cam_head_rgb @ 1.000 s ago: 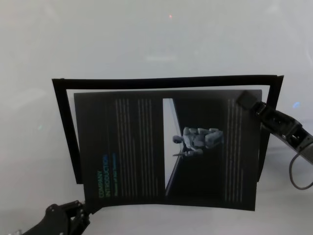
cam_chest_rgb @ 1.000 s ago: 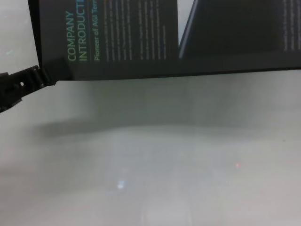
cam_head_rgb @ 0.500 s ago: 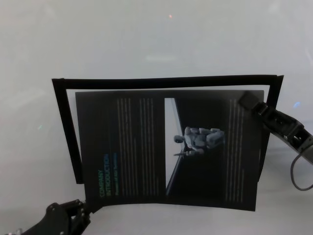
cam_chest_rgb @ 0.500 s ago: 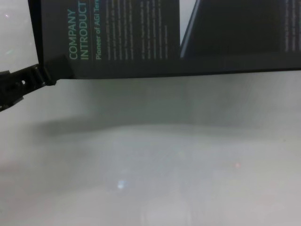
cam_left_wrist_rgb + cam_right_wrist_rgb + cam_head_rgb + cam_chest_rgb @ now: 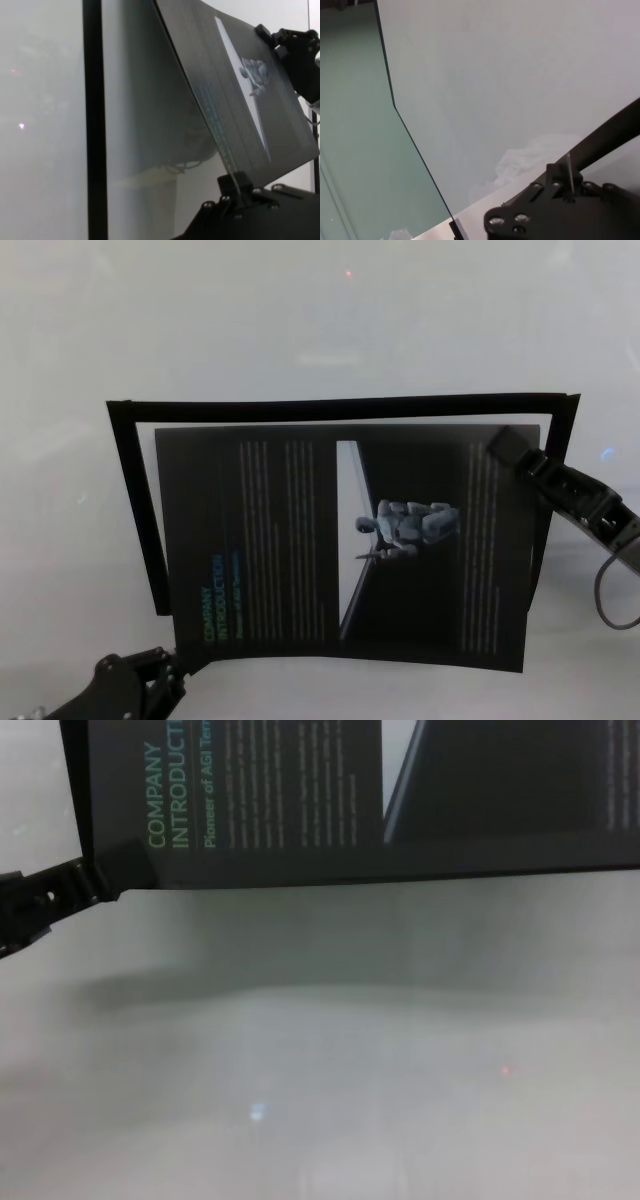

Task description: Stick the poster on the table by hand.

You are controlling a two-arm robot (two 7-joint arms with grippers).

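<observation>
The poster (image 5: pixel 300 540) is a black sheet with a green heading, white text columns and a robot picture. It hangs slightly above the pale table (image 5: pixel 320 320), over a black rectangular outline (image 5: pixel 340 405). My left gripper (image 5: pixel 180 658) is shut on its near left corner, seen in the chest view as the left gripper (image 5: pixel 100 880) under the poster (image 5: pixel 300 800). My right gripper (image 5: pixel 507 445) is shut on the far right corner. In the left wrist view the left gripper (image 5: pixel 235 182) pinches the poster (image 5: pixel 240 100). The right gripper (image 5: pixel 568 182) clamps the sheet's thin edge.
The black outline's left bar (image 5: pixel 135 510) runs beside the poster's left edge. A grey cable loop (image 5: pixel 610 600) hangs from the right arm. The poster casts a shadow on the table (image 5: pixel 320 1050) in front of it.
The poster and both grippers have shifted very slightly to the right. Both holds are unchanged.
</observation>
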